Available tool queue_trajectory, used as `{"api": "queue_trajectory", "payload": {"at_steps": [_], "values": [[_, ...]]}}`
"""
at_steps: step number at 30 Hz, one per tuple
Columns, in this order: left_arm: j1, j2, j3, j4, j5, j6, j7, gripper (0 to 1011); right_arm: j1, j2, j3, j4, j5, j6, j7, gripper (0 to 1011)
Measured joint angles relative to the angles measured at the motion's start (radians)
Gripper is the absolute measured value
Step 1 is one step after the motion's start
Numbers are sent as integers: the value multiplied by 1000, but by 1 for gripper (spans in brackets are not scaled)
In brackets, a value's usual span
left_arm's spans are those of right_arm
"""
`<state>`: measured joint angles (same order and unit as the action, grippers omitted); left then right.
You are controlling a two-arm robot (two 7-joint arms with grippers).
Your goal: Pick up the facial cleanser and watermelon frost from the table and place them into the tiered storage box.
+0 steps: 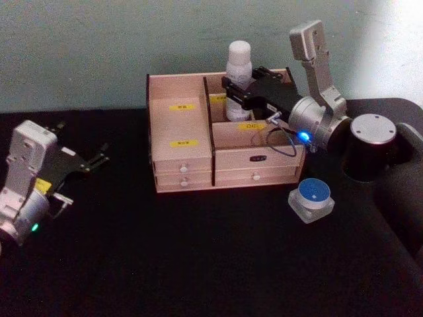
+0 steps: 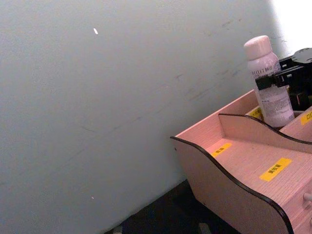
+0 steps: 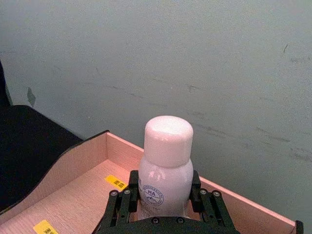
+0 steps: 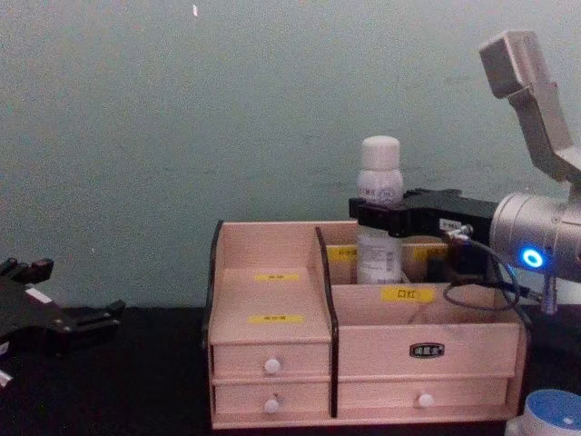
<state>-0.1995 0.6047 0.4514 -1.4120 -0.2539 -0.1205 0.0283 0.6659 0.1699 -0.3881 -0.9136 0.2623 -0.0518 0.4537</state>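
Facial cleanser, a white round-capped plastic bottle [image 1: 239,63], is clamped upright at mid-body by the right gripper [image 1: 239,98], its base sunk in the rear right compartment of the light wooden tiered storage box [image 1: 182,142]. The left gripper [image 1: 86,148] is parked, fingers apart, well left of the box. A blue-lidded watermelon frost jar [image 1: 311,198] is left on the black table [image 1: 198,264].

facial cleanser [image 4: 379,182] base hidden by tiered storage box [image 4: 363,350] | watermelon frost [image 4: 550,414] edge-cropped
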Motion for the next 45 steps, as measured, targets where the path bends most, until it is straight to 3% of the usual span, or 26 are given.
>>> {"api": "queue_trajectory", "payload": {"at_steps": [45], "values": [[0, 0, 0, 0, 0, 0, 0, 1001, -4, 2, -2, 34, 14, 41, 28, 600]]}}
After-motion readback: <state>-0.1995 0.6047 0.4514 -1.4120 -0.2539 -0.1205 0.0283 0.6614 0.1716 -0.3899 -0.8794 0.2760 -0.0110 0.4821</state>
